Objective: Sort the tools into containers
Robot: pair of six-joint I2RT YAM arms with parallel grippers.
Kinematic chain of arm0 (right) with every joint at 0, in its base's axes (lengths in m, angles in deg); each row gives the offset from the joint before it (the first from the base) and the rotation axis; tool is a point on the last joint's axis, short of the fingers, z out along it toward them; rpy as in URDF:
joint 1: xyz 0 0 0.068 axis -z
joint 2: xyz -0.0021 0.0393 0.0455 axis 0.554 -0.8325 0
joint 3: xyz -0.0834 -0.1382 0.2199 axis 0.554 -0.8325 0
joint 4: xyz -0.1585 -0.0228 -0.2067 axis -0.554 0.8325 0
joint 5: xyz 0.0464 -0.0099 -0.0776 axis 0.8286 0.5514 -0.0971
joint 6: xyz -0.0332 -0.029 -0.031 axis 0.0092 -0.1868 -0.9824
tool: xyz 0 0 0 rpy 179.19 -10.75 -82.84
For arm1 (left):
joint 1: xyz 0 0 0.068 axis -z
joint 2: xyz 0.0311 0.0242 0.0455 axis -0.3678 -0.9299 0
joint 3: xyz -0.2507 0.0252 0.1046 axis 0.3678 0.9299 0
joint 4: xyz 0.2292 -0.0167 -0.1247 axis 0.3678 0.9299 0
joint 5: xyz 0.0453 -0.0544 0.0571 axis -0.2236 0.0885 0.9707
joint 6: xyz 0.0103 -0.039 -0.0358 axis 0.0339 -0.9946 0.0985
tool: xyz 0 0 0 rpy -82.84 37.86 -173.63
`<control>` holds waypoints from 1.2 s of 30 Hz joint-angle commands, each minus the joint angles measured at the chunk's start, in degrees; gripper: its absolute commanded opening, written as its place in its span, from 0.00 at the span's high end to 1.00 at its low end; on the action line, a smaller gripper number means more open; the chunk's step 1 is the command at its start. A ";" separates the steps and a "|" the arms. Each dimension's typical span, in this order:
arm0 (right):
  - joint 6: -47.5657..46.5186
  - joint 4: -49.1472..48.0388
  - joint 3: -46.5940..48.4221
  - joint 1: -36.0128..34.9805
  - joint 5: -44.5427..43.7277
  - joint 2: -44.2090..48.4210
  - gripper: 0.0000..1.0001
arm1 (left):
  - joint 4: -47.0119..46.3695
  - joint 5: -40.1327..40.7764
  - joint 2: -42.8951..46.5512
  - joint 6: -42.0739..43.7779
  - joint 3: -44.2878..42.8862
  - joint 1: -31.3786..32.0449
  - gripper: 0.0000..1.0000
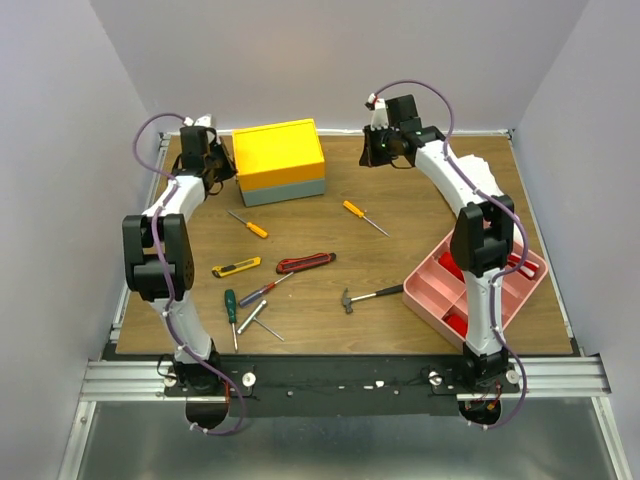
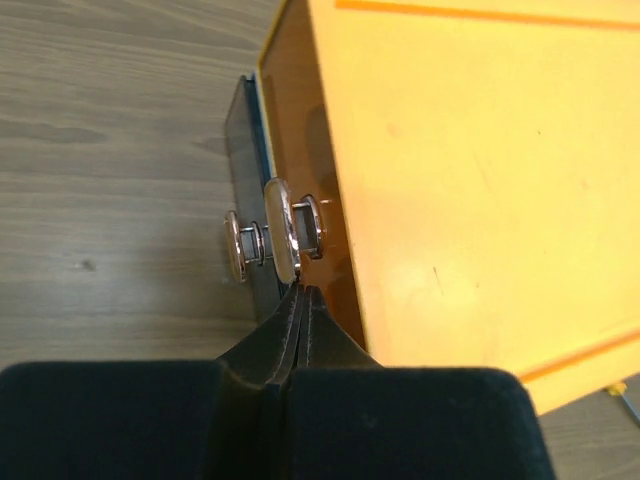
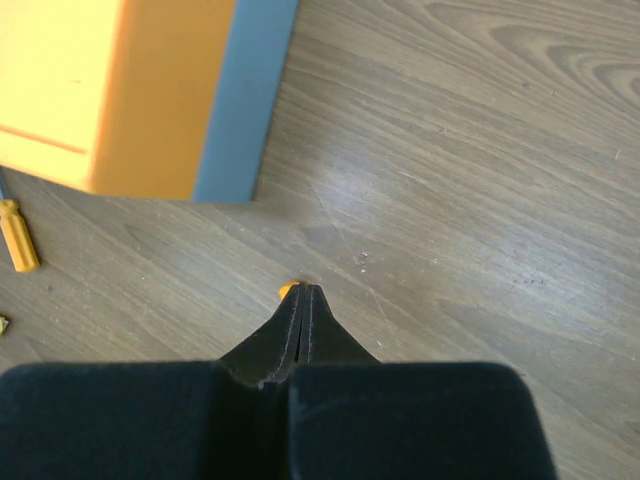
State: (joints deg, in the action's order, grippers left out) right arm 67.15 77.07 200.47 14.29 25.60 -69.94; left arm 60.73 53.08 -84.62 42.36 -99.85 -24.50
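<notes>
The yellow-topped, grey-based container (image 1: pixel 278 160) stands at the back left. My left gripper (image 1: pixel 212 160) is shut at its left end. In the left wrist view its tips (image 2: pixel 300 292) sit right below the metal drawer knobs (image 2: pixel 283 232), with nothing seen between the fingers. My right gripper (image 1: pixel 385 148) is shut and empty, above the table to the right of the box; the box also shows in the right wrist view (image 3: pixel 120 90). An orange bit (image 3: pixel 289 290) peeks past my right gripper's tips (image 3: pixel 303 292). Two orange screwdrivers (image 1: pixel 247 224) (image 1: pixel 362 216), a yellow knife (image 1: pixel 236 267), a red knife (image 1: pixel 306 262), a red-handled screwdriver (image 1: pixel 262 291), a green screwdriver (image 1: pixel 231 308), a wrench (image 1: pixel 258 318) and a hammer (image 1: pixel 372 296) lie mid-table.
A pink compartment tray (image 1: pixel 430 300) with red items lies at the front right, beside the right arm. Grey walls close in the table on three sides. Another orange screwdriver handle (image 3: pixel 15 235) shows at the left edge of the right wrist view.
</notes>
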 commanded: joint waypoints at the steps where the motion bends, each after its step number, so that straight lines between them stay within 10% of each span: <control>1: -1.70 0.19 2.06 0.54 -0.54 -1.16 0.99 | 1.24 -6.14 -1.02 1.65 -0.63 6.94 1.00; 14: -3.64 0.54 4.17 1.69 -0.98 -1.34 0.99 | 4.74 -9.73 4.24 4.54 2.00 12.41 1.00; 16: -5.29 1.33 5.22 1.69 -0.98 -0.73 0.99 | 6.76 -12.55 7.05 6.22 2.44 11.27 0.80; 18: -6.53 1.68 5.75 1.78 0.50 -0.02 0.74 | 8.79 -15.18 9.60 5.17 3.76 10.13 0.49; 23: -8.82 2.12 5.40 1.78 2.97 2.44 0.34 | 6.44 -16.08 11.64 -3.59 6.75 6.27 0.25; 36: -10.05 -4.64 7.69 -0.86 1.65 -0.11 0.30 | 1.15 -6.41 0.48 -18.82 0.43 5.73 0.27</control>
State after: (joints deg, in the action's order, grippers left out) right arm 58.62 76.56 205.06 15.14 26.83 -69.81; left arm 64.06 43.20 -81.17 29.37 -96.17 -18.95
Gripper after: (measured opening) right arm 0.703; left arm 0.739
